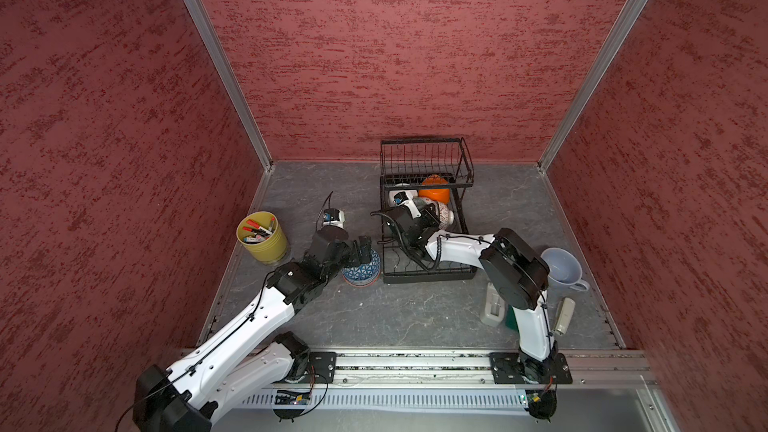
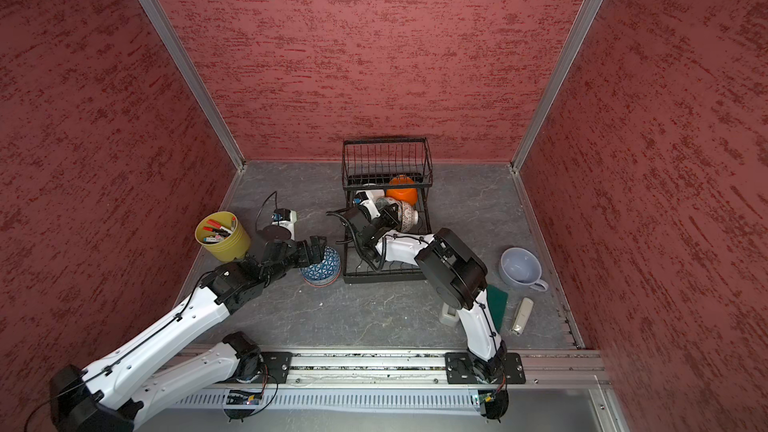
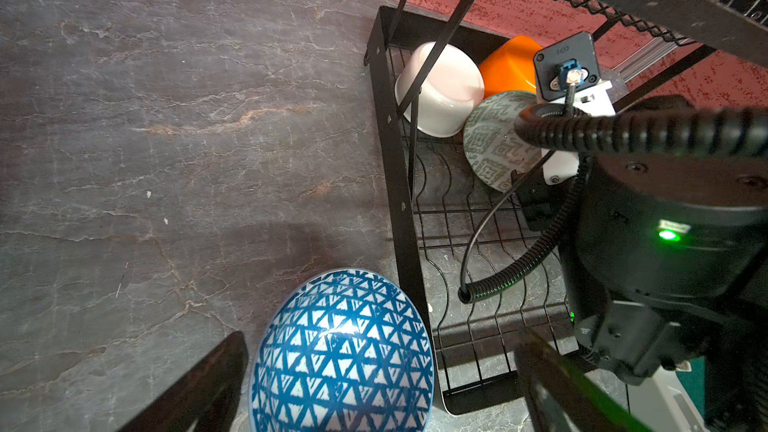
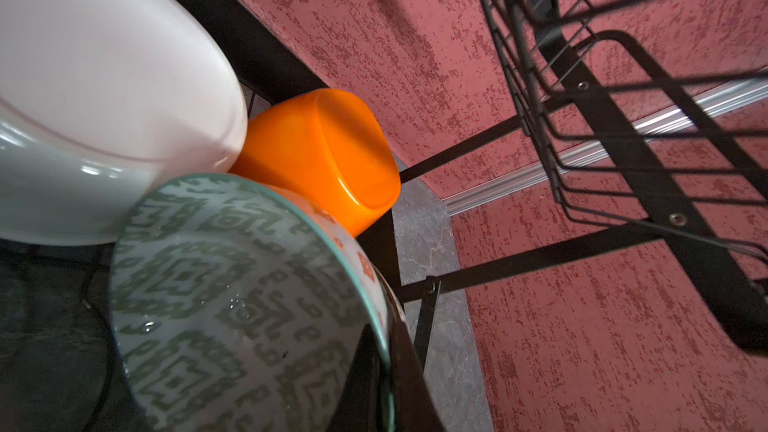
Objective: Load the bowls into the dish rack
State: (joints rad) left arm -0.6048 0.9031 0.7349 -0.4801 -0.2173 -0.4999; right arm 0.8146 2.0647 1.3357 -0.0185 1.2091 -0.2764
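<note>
Sitting in the base tray [image 3: 469, 251] of the one black dish rack [image 1: 430, 278], under its raised basket [image 1: 424, 155], are three bowls: a white bowl [image 3: 440, 93] and an orange bowl [image 4: 324, 151] are lying tipped at the back, and a green-patterned bowl [image 4: 216, 284] is standing on edge against them. The right gripper [image 1: 434, 218] is hanging inside the tray, its fingers clamping that patterned bowl's rim. A fourth, blue-triangle bowl [image 3: 340, 355] is resting on the table [image 1: 415, 317] just beside the rack's left edge, with a red rim showing beneath it in both top views; how many bowls are stacking there cannot be told. The left gripper [image 1: 362, 252] is hovering over it, fingers spread wide to either side. One yellow-green cup [image 1: 262, 238] is holding several markers [image 1: 259, 228] at the far left. One lavender mug [image 1: 561, 268] is standing to the right of the rack.
</note>
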